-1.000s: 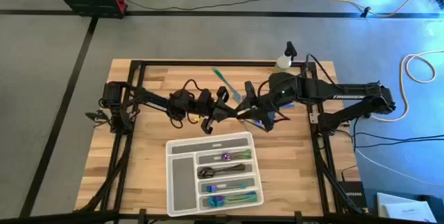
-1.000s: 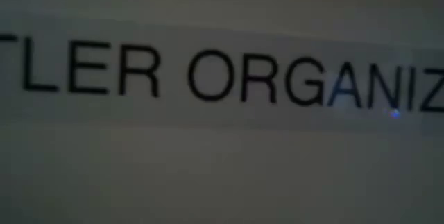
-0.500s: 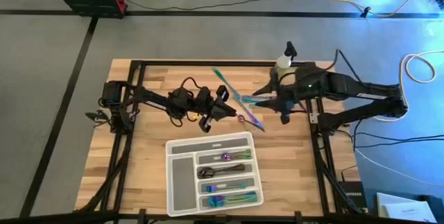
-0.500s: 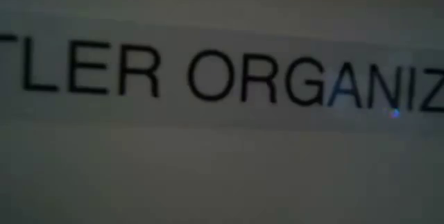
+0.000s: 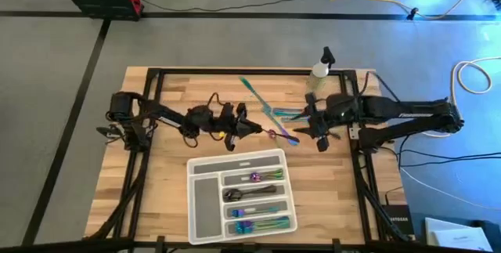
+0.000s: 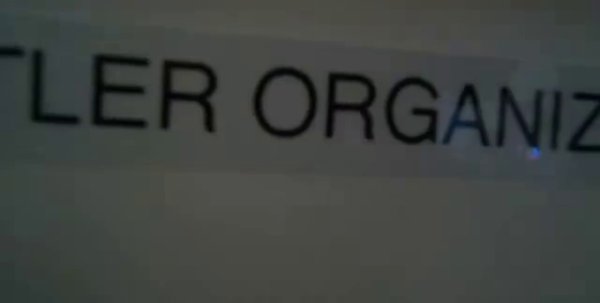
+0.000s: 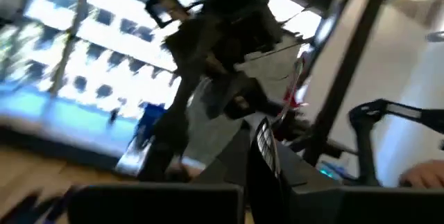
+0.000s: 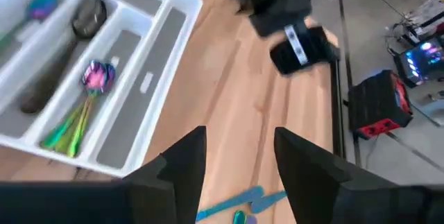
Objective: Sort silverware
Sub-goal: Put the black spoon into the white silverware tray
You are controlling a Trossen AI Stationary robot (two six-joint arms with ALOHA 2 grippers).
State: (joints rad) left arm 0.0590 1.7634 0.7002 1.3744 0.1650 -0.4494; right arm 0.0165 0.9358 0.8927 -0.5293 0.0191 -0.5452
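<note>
Mostly unreadable: left claw (image 5: 249, 127) state unclear; right claw (image 8: 236, 158) apart, empty above silverware (image 5: 275, 117).

A: Loose silverware (image 5: 270, 114) — where?

B: Bare wood at the far middle of the table. Slim teal-blue pieces in a fanned, crossing cluster, lying flat. One long teal piece (image 5: 250, 90) angles off toward the far edge. An iridescent purple tip (image 5: 273, 134) sits at the near end of the cluster.

A: Sorted ones?

B: Lying lengthwise in compartments. Iridescent spoon (image 8: 89, 89), purple-pink bowl, green-gold handle. Next slot, dark spoon (image 8: 82, 24). Nearest slot, blue-green forks (image 5: 261, 225).
</note>
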